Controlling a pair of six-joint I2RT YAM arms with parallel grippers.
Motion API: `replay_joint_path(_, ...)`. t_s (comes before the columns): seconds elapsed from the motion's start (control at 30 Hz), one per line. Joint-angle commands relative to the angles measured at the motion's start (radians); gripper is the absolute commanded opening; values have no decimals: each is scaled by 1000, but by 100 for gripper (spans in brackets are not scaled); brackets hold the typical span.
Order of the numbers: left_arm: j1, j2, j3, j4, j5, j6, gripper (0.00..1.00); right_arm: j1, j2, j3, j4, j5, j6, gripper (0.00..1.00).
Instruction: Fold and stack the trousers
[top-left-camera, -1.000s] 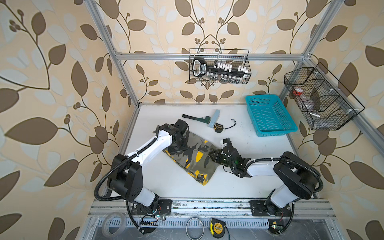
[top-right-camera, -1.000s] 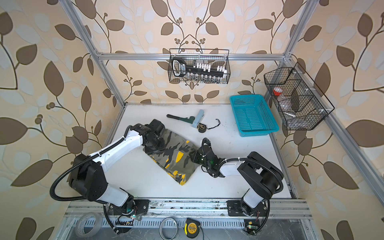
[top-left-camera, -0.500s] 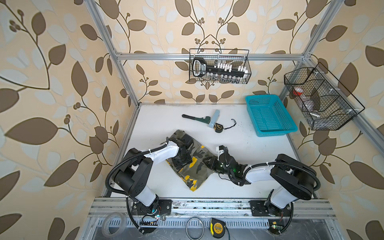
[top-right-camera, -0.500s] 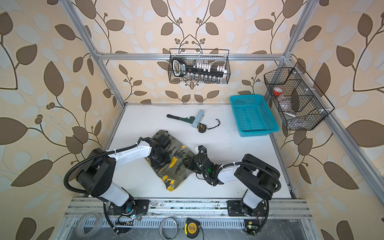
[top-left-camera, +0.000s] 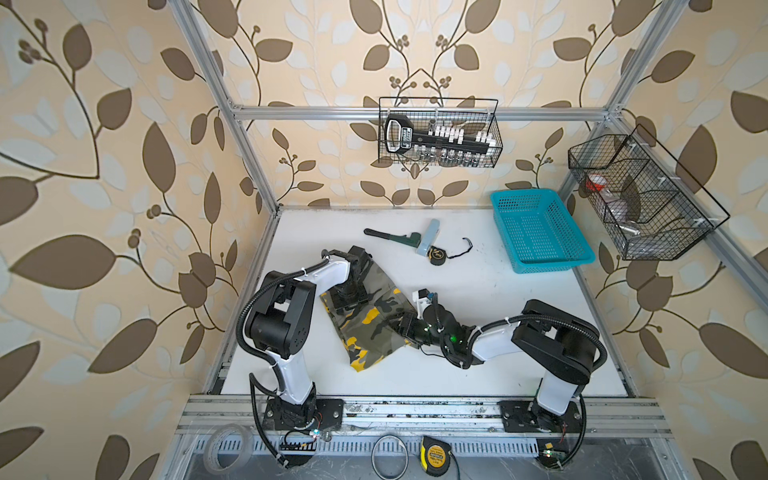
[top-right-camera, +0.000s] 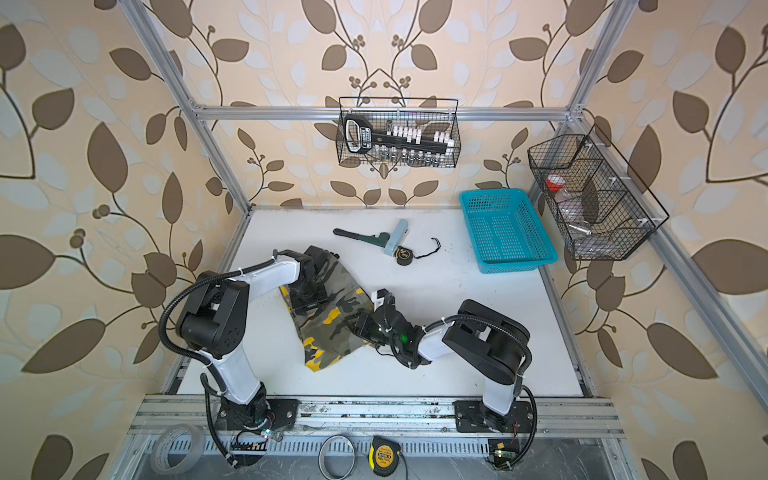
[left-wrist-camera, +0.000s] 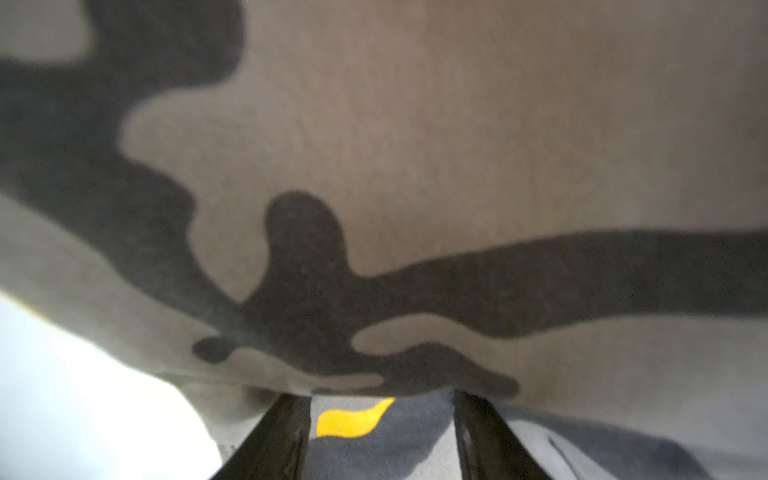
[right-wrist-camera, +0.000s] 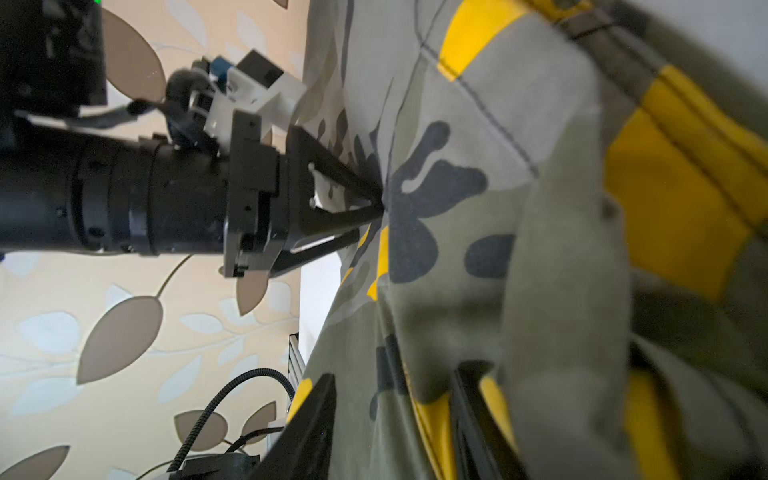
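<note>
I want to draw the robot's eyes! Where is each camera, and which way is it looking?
Top views: high above the arms' bases, both looking down on the white table, trousers and turquoise basket; left arm and right arm show whole.
Left wrist: on the left arm, close over the trousers; two dark fingers show.
Right wrist: on the right arm, looking across the trousers at the left gripper touching the cloth; its own fingers show.
Shared: the trousers are in every view.
</note>
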Motion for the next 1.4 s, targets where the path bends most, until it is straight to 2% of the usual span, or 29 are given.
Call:
replay_joint_path(0.0,46,74,79,26,-154,82,56,13,-43,48,-195,-8,-99,49)
replay_joint_path(0.03,53,85,105,15,-176,87,56,7,-61,58,-236,8,-131,52)
replay_joint_path(0.2,65,139,251,-17,-259,156,58,-58,-192,32,-393,44,-274,53)
replay_joint_path(0.27,63,141,303,-44,-288,190,59,-84,-270,19,-492,70,-359,58)
replay_joint_path(0.37,59,107,349,-91,-331,232,62,-141,-390,-19,-603,90,-462,63)
replay_joint_path(0.47,30,22,368,-167,-309,216,62,-218,-483,-49,-678,61,-552,64)
replay_joint_path(0.57,-40,-83,336,-227,-269,118,62,-291,-553,-44,-768,41,-629,68)
replay_joint_path(0.63,-84,-149,272,-229,-214,2,62,-341,-594,-45,-797,19,-656,69)
replay_joint_path(0.7,-156,-212,189,-215,-222,-139,62,-385,-627,-46,-815,6,-684,70)
replay_joint_path(0.77,-219,-259,104,-170,-193,-255,62,-415,-647,-45,-834,-6,-707,71)
replay_joint_path(0.8,-253,-278,60,-144,-191,-358,62,-429,-656,-45,-838,-13,-713,71)
replay_joint_path(0.9,-321,-299,-40,-44,-170,-512,61,-449,-671,-43,-845,-22,-723,72)
replay_joint_path(1.0,-357,-274,-63,-39,-218,-580,62,-453,-673,-41,-846,-34,-726,72)
replay_joint_path(1.17,-374,-261,-190,62,-212,-707,62,-456,-675,-44,-858,-35,-740,72)
replay_joint_path(1.23,-372,-244,-215,75,-232,-719,62,-458,-679,-44,-863,-40,-742,72)
replay_joint_path(1.37,-330,-200,-217,74,-307,-641,61,-458,-684,-47,-871,-41,-743,72)
